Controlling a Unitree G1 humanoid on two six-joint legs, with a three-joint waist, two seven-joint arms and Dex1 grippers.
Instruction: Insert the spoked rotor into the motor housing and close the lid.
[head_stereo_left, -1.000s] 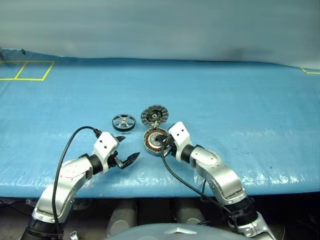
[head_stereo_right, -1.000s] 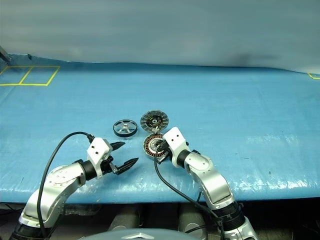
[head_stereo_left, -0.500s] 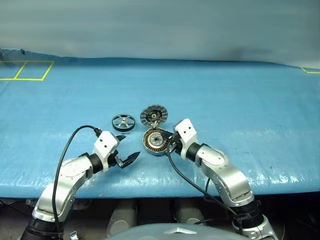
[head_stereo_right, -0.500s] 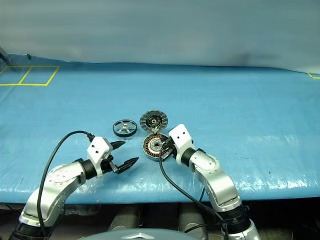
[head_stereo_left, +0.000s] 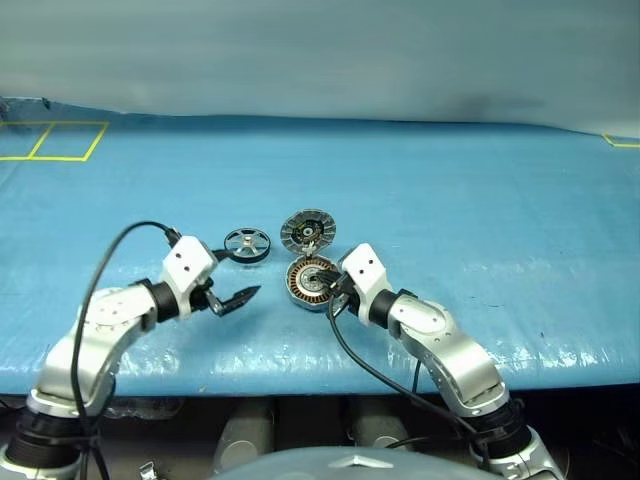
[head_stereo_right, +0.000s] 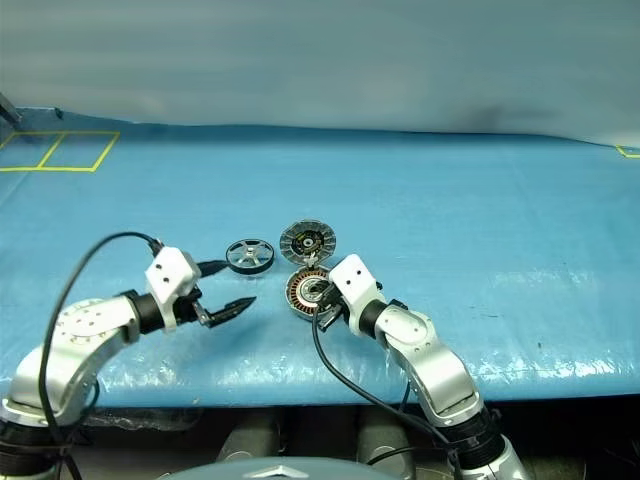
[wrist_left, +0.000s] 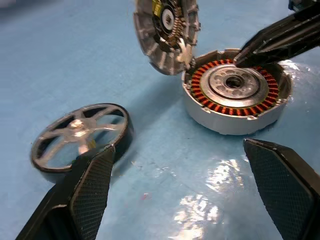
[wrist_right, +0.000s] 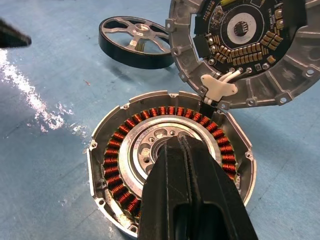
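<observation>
Blue sheeting covers the whole table, with yellow tape lines at its far left corner. Nearest the robot, two grippers work over it. The left gripper has its two fingers spread wide with nothing between them. The right gripper has its fingers pressed together, tips over the inside of the motor housing.

Three task parts lie mid-table: one housing, one lid, one spoked rotor. The housing sits open, copper windings showing. The lid stands tilted up from the housing's far edge, inner face showing. The rotor lies flat on the sheeting, left of the lid and apart from the housing.

Since a second ago the left gripper has risen and swung out to the left, closer to the rotor; the right has kept its place.

From the right wrist, a white connector joins lid and housing. From the left wrist, the rotor lies just beyond one finger.
</observation>
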